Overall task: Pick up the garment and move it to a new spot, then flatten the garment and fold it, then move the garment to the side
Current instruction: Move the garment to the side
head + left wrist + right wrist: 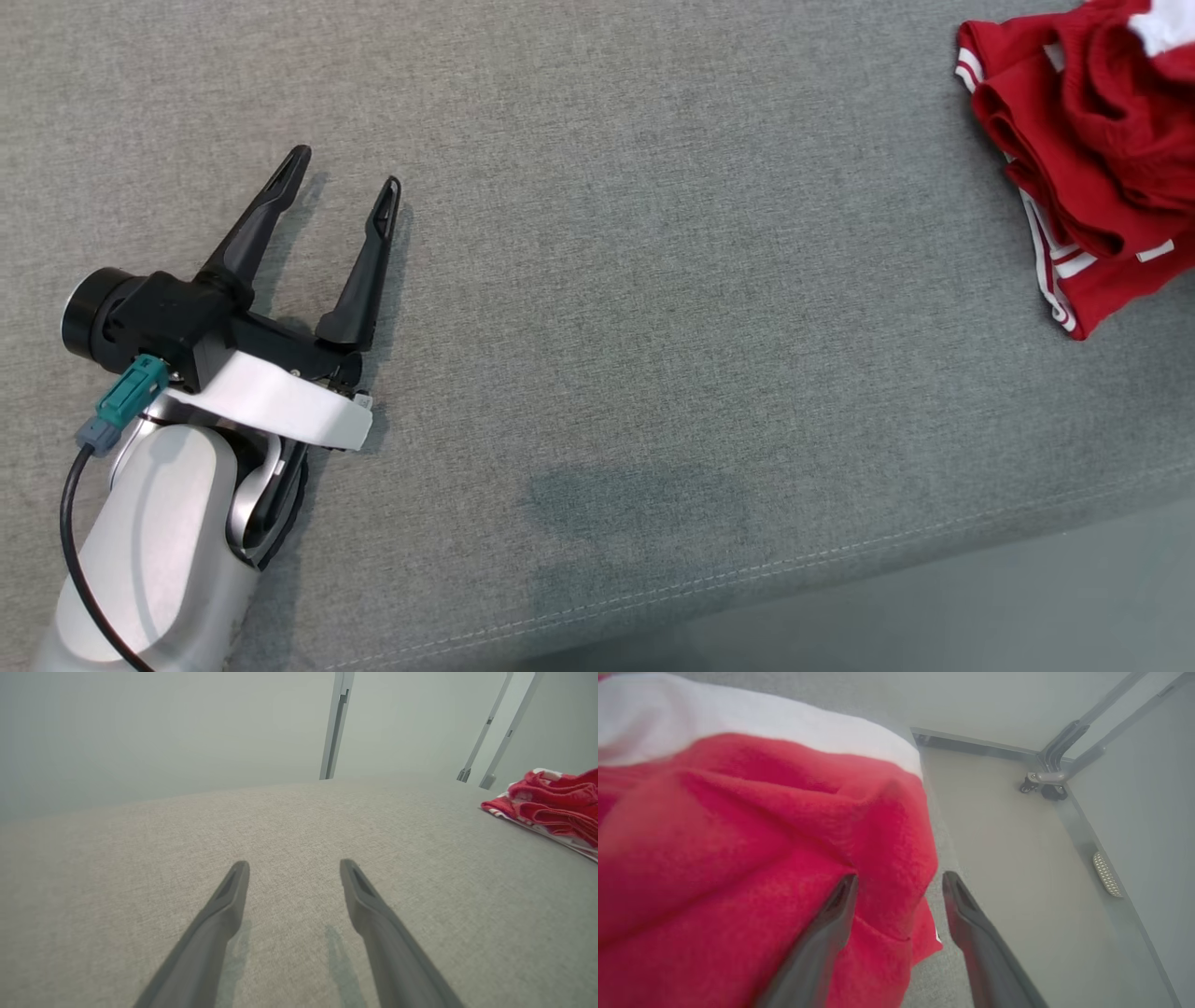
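The garment point(1092, 149) is red with white stripes and lies crumpled at the far right of the grey cushion point(653, 280). In the left wrist view the garment point(556, 805) sits off to the right. My left gripper point(341, 196) rests low over the cushion at the left, open and holding nothing; its fingers point(224, 910) are spread over bare fabric. My right gripper point(899, 884) is open right at the garment point(738, 858), with a red fold lying between its spread fingers at the cloth's edge.
The cushion's front seam point(794, 560) runs along the bottom right, with floor beyond it. Grey metal frame legs point(334, 728) stand behind the cushion. A wheeled frame foot point(1045, 784) stands on the floor past the cushion's right edge.
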{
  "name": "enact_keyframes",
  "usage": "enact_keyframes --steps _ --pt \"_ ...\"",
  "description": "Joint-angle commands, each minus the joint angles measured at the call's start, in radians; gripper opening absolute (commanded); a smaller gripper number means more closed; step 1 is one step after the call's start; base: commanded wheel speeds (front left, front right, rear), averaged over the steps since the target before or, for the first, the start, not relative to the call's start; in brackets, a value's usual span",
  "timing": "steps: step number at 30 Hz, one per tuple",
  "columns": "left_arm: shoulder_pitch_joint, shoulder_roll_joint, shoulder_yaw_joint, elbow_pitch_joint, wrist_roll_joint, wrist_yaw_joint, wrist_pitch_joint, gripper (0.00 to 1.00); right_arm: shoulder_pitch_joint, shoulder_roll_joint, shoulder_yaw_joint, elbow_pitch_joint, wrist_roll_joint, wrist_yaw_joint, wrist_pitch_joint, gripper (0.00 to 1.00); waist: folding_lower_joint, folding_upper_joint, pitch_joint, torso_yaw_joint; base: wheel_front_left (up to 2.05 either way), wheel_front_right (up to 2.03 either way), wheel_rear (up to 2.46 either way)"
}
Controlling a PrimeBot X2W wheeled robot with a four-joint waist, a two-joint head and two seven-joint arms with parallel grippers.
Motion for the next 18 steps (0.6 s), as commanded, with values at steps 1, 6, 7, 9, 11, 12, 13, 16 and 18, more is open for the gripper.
enact_keyframes --steps 1,6,7,9,11,12,13,16,18 --pt "-0.028 0.025 0.028 -0.019 -0.01 -0.001 -0.008 1.0 0.017 -0.024 -0.016 0.048 -0.01 0.003 -0.032 1.0 0.0 -0.0001 -0.002 0.006 0.0 0.0 0.0" --pt "-0.028 0.019 0.025 -0.005 -0.018 -0.002 -0.019 1.0 0.024 0.008 -0.074 0.147 0.002 0.003 -0.079 1.0 0.0 -0.0001 -0.024 0.017 0.0 0.0 0.0" --pt "-0.022 0.018 0.023 0.004 -0.021 -0.002 -0.024 1.0 0.028 0.015 -0.11 0.16 0.02 0.003 -0.122 1.0 0.0 -0.0001 -0.042 0.021 0.0 0.0 0.0" --pt "-0.012 0.016 0.025 0.014 -0.025 0.0 -0.03 1.0 0.035 0.028 -0.142 0.145 0.042 0.003 -0.156 1.0 0.0 -0.0001 -0.067 0.022 0.0 0.0 0.0" --pt "-0.006 0.016 0.027 0.02 -0.028 0.0 -0.033 1.0 0.044 0.029 -0.144 0.133 0.038 0.003 -0.165 1.0 0.0 -0.0001 -0.082 0.022 0.0 0.0 0.0" --pt "0.002 0.016 0.029 0.026 -0.03 0.003 -0.035 1.0 0.055 0.033 -0.147 0.107 0.037 0.003 -0.17 1.0 0.0 -0.0001 -0.097 0.023 0.0 0.0 0.0" --pt "0.01 0.016 0.032 0.03 -0.032 0.005 -0.039 1.0 0.066 0.036 -0.159 0.071 0.041 0.003 -0.173 1.0 0.0 -0.0001 -0.114 0.024 0.0 0.0 0.0" --pt "0.041 0.02 0.044 0.039 -0.035 0.018 -0.046 1.0 0.121 0.024 -0.231 -0.121 0.002 0.003 -0.175 1.0 0.0 -0.0001 -0.163 0.03 0.0 0.0 0.0" --pt "0.064 0.023 0.06 0.04 -0.044 0.027 -0.05 1.0 0.194 0.049 -0.305 -0.276 -0.04 0.003 -0.175 1.0 0.0 -0.0001 -0.196 0.037 0.0 0.0 0.0"
